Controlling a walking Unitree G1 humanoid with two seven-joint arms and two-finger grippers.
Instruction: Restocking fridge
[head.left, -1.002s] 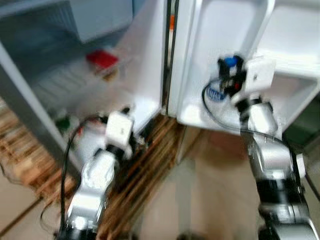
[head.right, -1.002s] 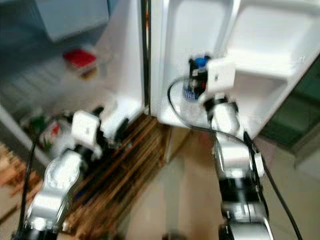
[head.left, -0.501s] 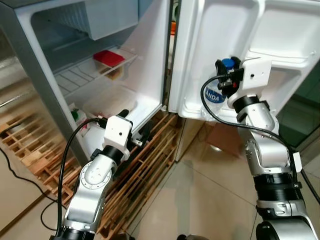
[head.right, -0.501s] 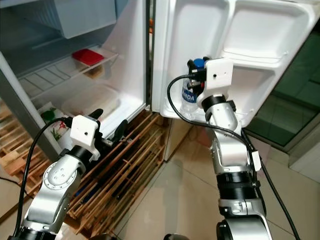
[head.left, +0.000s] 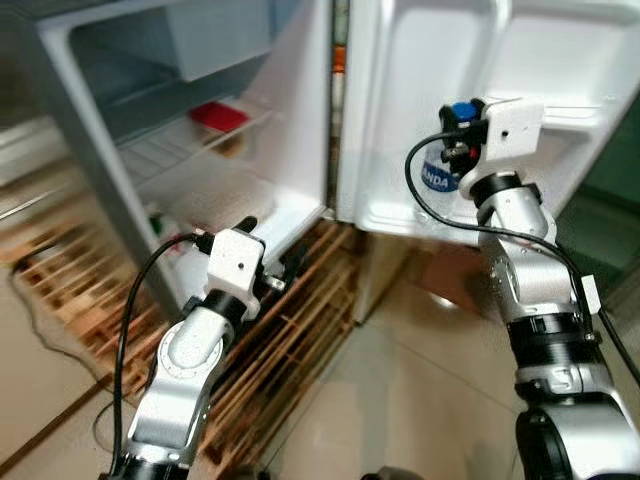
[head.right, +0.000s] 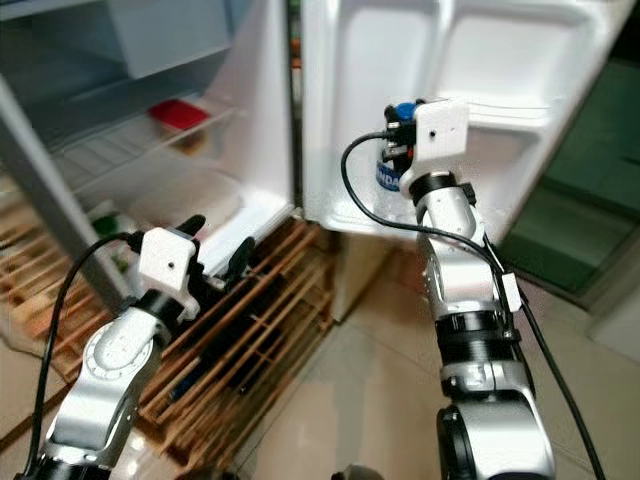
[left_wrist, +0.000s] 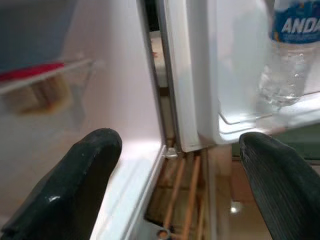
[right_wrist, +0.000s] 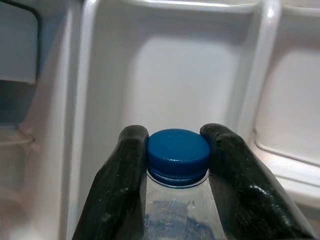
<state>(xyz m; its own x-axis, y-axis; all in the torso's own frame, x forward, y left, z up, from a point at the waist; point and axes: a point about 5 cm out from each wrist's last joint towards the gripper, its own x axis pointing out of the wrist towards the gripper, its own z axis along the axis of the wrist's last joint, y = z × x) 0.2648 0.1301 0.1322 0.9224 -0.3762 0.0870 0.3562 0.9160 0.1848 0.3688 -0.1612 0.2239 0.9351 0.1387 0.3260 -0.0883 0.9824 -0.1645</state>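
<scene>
Clear plastic water bottle w/ blue cap (right_wrist: 178, 155) is gripped at the neck by the right gripper (right_wrist: 175, 165), held upright at the white fridge door's (head.left: 420, 90) lower shelf (head.left: 400, 215).
Left gripper (left_wrist: 175, 165) is held low at approx 7 o'clock, fingers (left_wrist: 80, 175) spread wide, empty, near the fridge's bottom edge above the wooden pallet (head.left: 300, 310). A red flat container (head.left: 220, 116) is seen on the wire shelf at 10 o'clock.

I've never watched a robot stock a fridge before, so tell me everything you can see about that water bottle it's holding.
The water bottle is clear plastic with a blue screw cap and a blue label with white letters. It is held upright at the open fridge door, its base not yet set down in the door's lower shelf. The right gripper clamps it at the neck, one black finger on each side of the cap. How full it is cannot be told.
</scene>
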